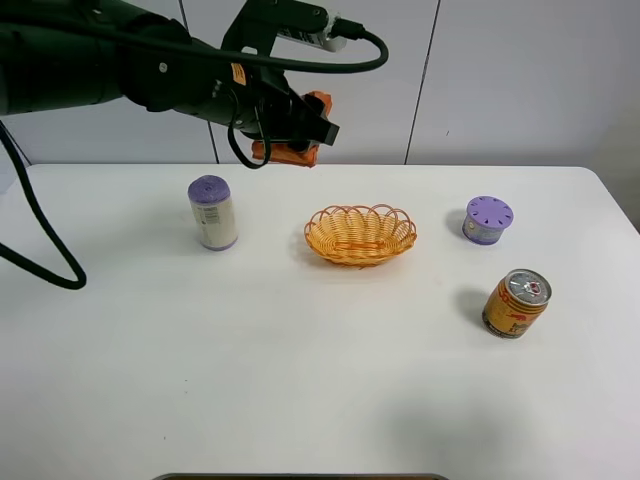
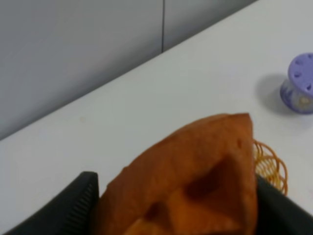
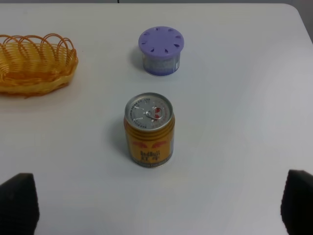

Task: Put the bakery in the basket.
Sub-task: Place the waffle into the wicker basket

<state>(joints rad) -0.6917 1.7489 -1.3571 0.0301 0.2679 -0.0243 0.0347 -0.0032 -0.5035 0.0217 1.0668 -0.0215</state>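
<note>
My left gripper point(image 1: 297, 132) is shut on the bakery point(image 1: 287, 152), an orange-brown waffle wedge, and holds it in the air over the back of the table, behind and left of the basket point(image 1: 360, 212). In the left wrist view the bakery point(image 2: 195, 161) fills the space between the dark fingers point(image 2: 78, 205), and the basket's looped rim point(image 2: 271, 169) peeks out beyond it. The basket is empty and also shows in the right wrist view point(image 3: 39, 41). My right gripper point(image 3: 157, 200) is open and empty, high over the table in front of the can; the exterior view does not show it.
A gold drink can point(image 1: 516, 303) point(image 3: 149, 129) stands right of the basket, nearer the front. A purple-lidded tub point(image 1: 488, 220) point(image 3: 161, 50) point(image 2: 301, 83) stands behind the can. A white cylinder with a purple lid point(image 1: 212, 212) stands left of the basket.
</note>
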